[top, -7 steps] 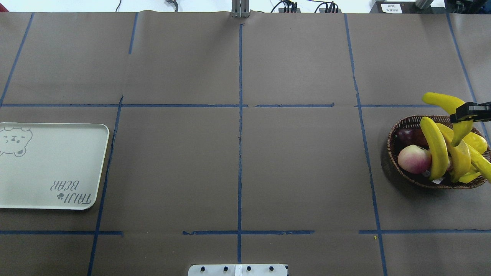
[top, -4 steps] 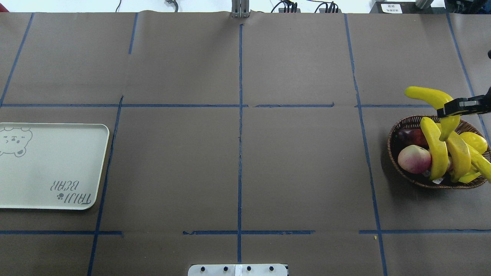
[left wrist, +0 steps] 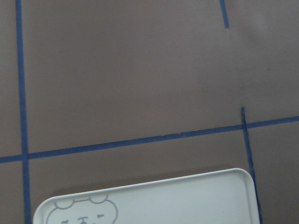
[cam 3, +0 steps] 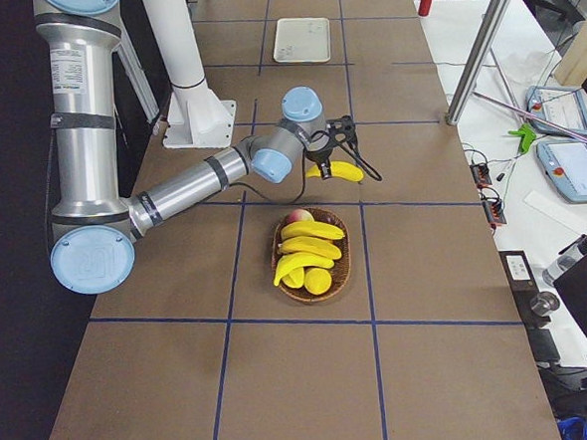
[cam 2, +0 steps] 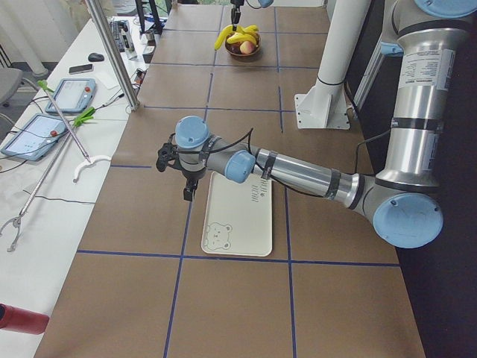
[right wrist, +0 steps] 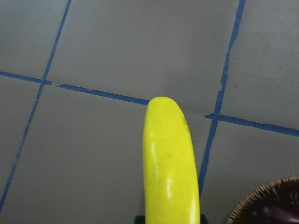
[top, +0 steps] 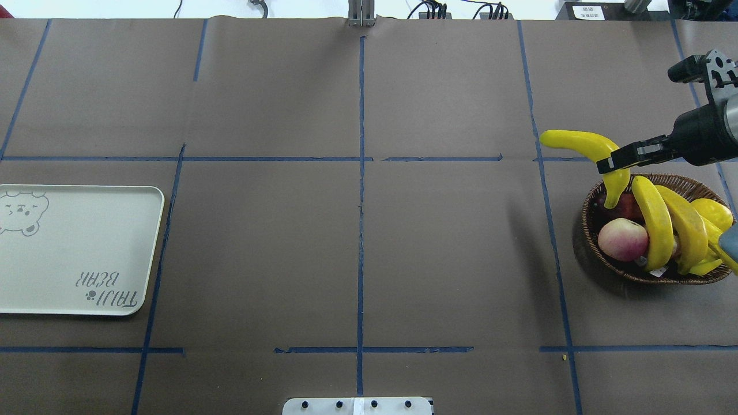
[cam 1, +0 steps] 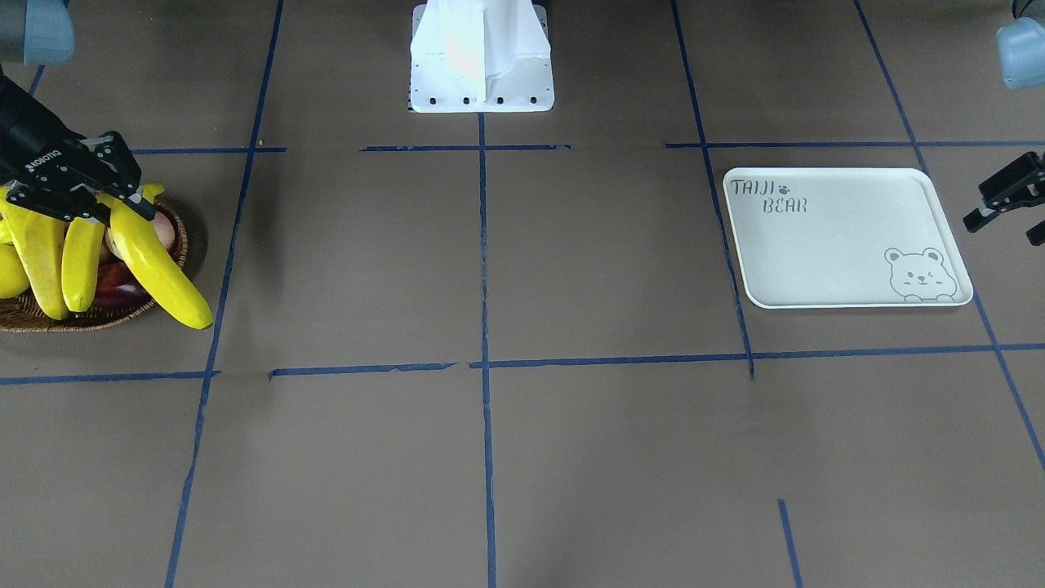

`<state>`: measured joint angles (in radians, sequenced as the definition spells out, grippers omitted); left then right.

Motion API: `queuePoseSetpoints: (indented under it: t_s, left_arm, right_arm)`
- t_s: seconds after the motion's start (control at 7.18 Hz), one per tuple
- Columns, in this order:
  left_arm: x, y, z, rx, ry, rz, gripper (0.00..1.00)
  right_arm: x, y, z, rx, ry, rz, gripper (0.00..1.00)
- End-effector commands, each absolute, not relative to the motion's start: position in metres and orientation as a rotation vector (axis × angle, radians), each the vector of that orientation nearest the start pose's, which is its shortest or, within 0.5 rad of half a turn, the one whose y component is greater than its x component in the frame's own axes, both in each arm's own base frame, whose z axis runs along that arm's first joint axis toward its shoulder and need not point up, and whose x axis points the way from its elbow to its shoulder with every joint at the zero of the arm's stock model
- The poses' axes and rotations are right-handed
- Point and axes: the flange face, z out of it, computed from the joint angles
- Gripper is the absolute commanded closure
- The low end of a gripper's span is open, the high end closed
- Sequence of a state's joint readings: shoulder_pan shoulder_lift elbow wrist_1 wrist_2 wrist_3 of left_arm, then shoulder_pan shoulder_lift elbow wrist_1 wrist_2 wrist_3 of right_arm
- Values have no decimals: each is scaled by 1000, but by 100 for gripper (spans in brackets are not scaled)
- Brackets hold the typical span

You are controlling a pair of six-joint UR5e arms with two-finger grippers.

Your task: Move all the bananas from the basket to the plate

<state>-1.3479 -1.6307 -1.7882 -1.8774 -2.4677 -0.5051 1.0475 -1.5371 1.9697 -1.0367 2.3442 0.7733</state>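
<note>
My right gripper [top: 614, 163] is shut on a yellow banana [top: 576, 141], held in the air over the far left rim of the wicker basket [top: 634, 274]. In the front view that banana [cam 1: 159, 269] hangs tilted from the gripper [cam 1: 82, 204] beside the basket [cam 1: 90, 320]. Three more bananas [top: 654, 225] lie in the basket. The white plate [top: 75, 242] sits bare at the table's left end. My left gripper [cam 1: 1000, 231] hovers open beside the plate [cam 1: 824, 245], holding nothing. It is out of the overhead view.
The basket also holds a round pink-cream fruit [top: 622, 239], a plump yellow fruit [top: 715, 213] and a dark fruit [top: 617, 203]. The white robot base [cam 1: 482, 57] stands at the table's near middle edge. Blue tape lines grid the brown table cover.
My right gripper has carried the banana leftward, from over the basket's far right to beyond its left rim. More of the right arm now shows in the overhead view.
</note>
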Motion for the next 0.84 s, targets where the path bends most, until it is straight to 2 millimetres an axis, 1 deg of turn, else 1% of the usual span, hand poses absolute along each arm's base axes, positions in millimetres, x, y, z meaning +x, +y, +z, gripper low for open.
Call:
queuePoseSetpoints:
  t_s: [0.0,0.14,0.28,0.42,0.56,0.7]
  left_arm:
    - [108,-515,426,113,1092,-139,0]
    - [132,-518,395,34,1130,-243,0]
    - [162,-520,364,-58,1162,-334,0]
    - [205,-519,318,-175,1197,-434,0]
    - [247,-514,274,-261,1223,-472,0]
    - [271,-509,243,-342,1238,-526,0]
  right_arm:
    - [-215,-456,344,292,-1170,-158,100]
    - [-235,-457,321,280,-1202,-149,100]
    - [-251,-458,302,277,-1221,-120,100]
    - [-265,-457,276,271,-1253,-92,100]
    - [-282,-454,257,267,-1273,-60,100]
    - [-305,-446,237,273,-1293,-38,100]
